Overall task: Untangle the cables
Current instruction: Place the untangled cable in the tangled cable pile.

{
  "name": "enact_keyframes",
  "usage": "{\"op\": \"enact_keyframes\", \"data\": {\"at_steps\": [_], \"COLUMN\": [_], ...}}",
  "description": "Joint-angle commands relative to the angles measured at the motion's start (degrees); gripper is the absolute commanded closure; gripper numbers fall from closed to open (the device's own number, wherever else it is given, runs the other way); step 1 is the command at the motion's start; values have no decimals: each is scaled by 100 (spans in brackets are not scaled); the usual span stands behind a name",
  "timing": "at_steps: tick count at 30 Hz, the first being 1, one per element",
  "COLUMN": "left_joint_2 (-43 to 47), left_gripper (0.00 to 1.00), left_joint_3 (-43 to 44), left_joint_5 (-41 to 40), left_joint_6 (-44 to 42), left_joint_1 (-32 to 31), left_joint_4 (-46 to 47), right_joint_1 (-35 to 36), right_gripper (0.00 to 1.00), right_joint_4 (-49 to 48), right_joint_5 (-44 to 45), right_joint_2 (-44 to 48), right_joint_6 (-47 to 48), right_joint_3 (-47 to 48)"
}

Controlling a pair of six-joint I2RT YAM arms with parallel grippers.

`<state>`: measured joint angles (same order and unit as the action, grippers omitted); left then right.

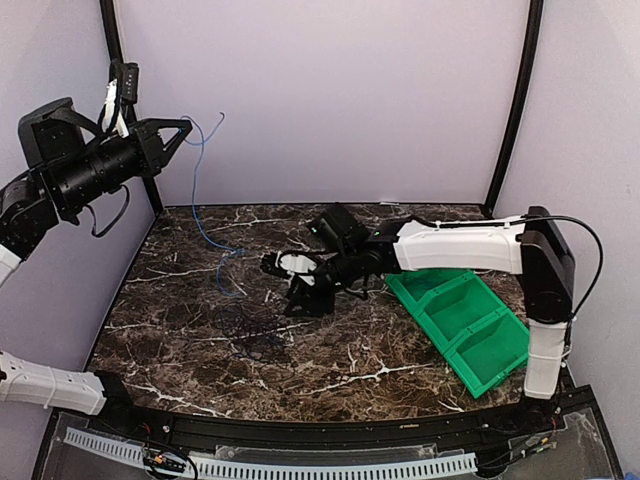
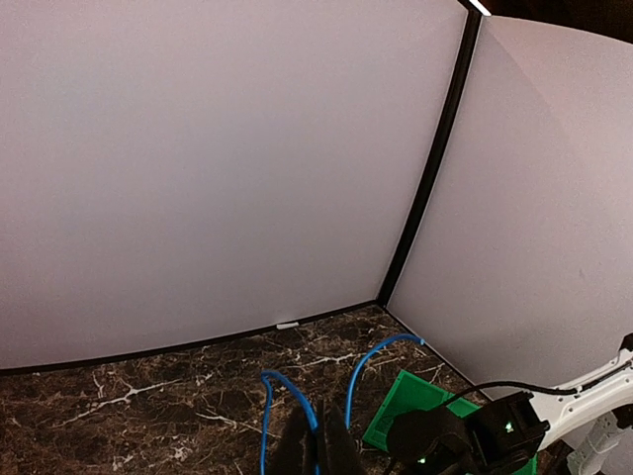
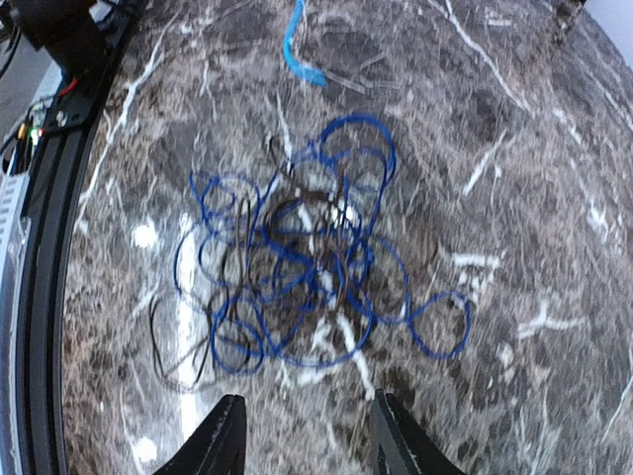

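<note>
Tangle (image 3: 297, 267) — thin dark-blue and black cables in small overlapping loops, lying flat on the desk (image 3: 514, 148), left of centre. Pale blue cable (image 3: 293, 45) — upper end pinched high in left end effector (image 1: 188, 125), the rest hanging down to the desk near the tangle.

left arm (image 1: 90, 172) raised high on the left side, forearm roughly level; left gripper (image 1: 183, 132) pointing right, jaws pinched together on the blue cable (image 1: 200, 215) | right arm (image 1: 460, 245) stretched leftward, wrist bent downward; right gripper (image 1: 308, 298) low, jaws parted, gripping nothing
</note>
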<state>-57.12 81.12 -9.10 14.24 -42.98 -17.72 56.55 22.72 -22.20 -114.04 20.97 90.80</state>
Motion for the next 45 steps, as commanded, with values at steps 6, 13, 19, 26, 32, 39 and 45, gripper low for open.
{"op": "enact_keyframes", "data": {"at_steps": [6,13,19,26,32,39,45], "left_joint_2": [-363,-1110,-1798,-2827,-3773,-5109,-5786], "left_gripper": [100,100,100,100,100,100,100], "left_joint_3": [17,330,812,1853,2837,4579,5043], "left_joint_5": [209,491,772,1315,1940,2175,2353], "left_joint_6": [-99,-178,-209,-11,170,497,730], "left_joint_1": [-16,-16,-19,-53,-253,-577,-719], "left_joint_4": [346,70,-141,-636,-821,-1107,-494], "right_joint_1": [-736,-1887,-3706,-5140,-5339,-5353,-5353], "right_gripper": [53,52,52,52,52,51,51], "right_joint_4": [355,107,33,-943,-1334,-1511,-1579], "right_joint_5": [-270,-444,-1191,-769,626,855,947], "right_joint_2": [1963,3673,4563,5575,5518,5658,5603], "right_joint_6": [895,837,383,127,325,305,307], "right_joint_3": [-1724,-3041,-3695,-4716,-4877,-4995,-4979]}}
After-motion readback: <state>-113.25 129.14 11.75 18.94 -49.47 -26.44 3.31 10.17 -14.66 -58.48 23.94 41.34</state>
